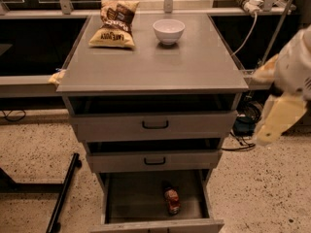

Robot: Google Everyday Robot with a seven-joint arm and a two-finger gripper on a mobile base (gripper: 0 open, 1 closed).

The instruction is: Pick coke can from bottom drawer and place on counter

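Evidently approach stage: coke can not yet grasped.
The can is seen on the floor of the pulled-out bottom drawer, lower centre of frame, apparently lying on its side. The gripper is held at the right edge, well apart from it; it is still spread. A descent into the drawer is judged necessary next. Chip bag and white bowl are noted on the counter.
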